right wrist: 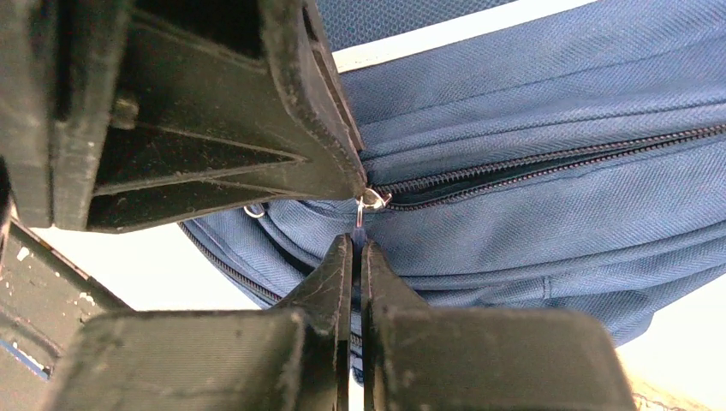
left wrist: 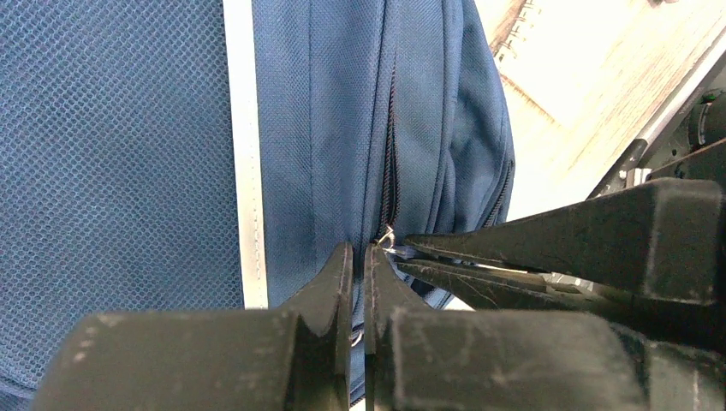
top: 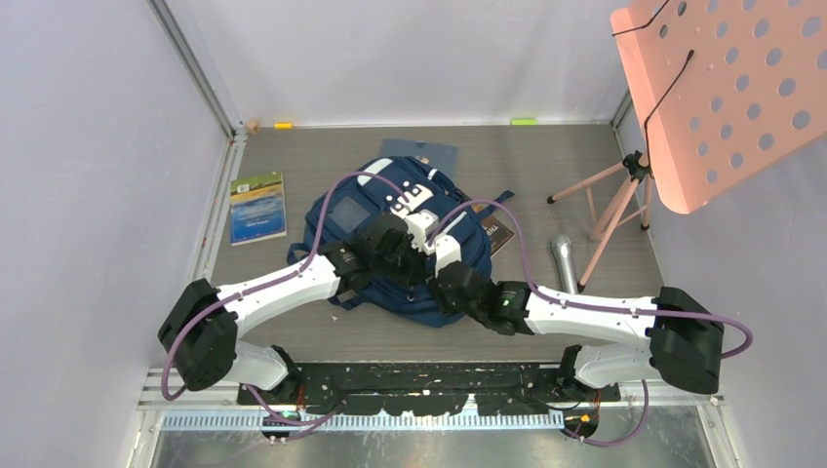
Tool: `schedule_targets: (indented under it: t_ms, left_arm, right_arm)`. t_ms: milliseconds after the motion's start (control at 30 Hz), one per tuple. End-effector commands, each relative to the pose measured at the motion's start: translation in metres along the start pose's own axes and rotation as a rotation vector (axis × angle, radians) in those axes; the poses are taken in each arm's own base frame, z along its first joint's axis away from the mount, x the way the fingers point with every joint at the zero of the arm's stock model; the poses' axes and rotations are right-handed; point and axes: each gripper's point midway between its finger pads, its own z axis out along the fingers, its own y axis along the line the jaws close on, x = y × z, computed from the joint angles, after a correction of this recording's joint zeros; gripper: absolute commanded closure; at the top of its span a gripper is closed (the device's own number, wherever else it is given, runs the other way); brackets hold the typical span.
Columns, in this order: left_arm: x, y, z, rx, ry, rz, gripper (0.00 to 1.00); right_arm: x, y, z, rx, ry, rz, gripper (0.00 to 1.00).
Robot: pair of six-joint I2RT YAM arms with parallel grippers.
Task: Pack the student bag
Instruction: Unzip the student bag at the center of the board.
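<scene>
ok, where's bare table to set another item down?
Free: back strip between the backpack and the stand's tripod; back-left corner between the book and back wall. Crowded: right of the backpack, where microphone and tripod legs sit close; blue folder behind it.

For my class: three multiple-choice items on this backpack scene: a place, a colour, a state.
1. The green-and-blue book lies: A left of the student bag; B on it; C inside it.
2. The perforated stand panel is: A black; B pink; C green.
3. The right gripper is: A open; B out of view; C shut on the zip pull.
Answers: 1 A, it lies apart, left of the bag; 2 B, pink in the top view; 3 C, jaws closed on the blue tab.
</scene>
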Motion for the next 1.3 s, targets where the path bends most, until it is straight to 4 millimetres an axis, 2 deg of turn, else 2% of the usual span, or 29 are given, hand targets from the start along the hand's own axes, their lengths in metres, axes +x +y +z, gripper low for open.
schedule_targets:
  t_ms: [0,167,300,400,567,633,833,967,1267]
  left_arm:
    - [-0.093,-0.01,-0.021,-0.004,-0.31,0.029,0.96]
    - [-0.07,0.023,-0.047,-0.167,-0.268,-0.009,0.74]
    - [-0.059,0.045,-0.075,-0.25,-0.275,-0.084,0.49]
    - [-0.051,0.056,-0.091,-0.277,-0.285,-0.166,0.4]
    - [-0.034,0.073,-0.096,-0.286,-0.301,-0.403,0.42]
    - [-0.026,0.074,-0.089,-0.24,-0.308,-0.497,0.47]
    - [-0.011,0.077,-0.069,-0.169,-0.342,-0.709,0.48]
    - [-0.006,0.075,-0.059,-0.134,-0.344,-0.768,0.48]
    - [0.002,0.082,-0.046,-0.159,-0.314,-0.776,0.49]
  right_arm:
    - [-0.018,0.03,0.001,-0.075,-0.076,0.087,1.0]
    - [-0.022,0.014,-0.003,0.001,-0.123,0.127,0.99]
    - [-0.022,0.006,-0.005,0.029,-0.134,0.123,1.0]
    - [-0.021,0.004,-0.005,0.042,-0.13,0.122,1.0]
    - [-0.019,0.004,-0.003,0.049,-0.124,0.127,1.0]
    - [-0.02,0.004,-0.003,0.049,-0.124,0.13,1.0]
    - [-0.02,0.003,-0.003,0.054,-0.124,0.134,1.0]
    - [-0.02,0.002,-0.004,0.057,-0.122,0.133,1.0]
    - [-0.02,0.002,-0.005,0.059,-0.12,0.127,1.0]
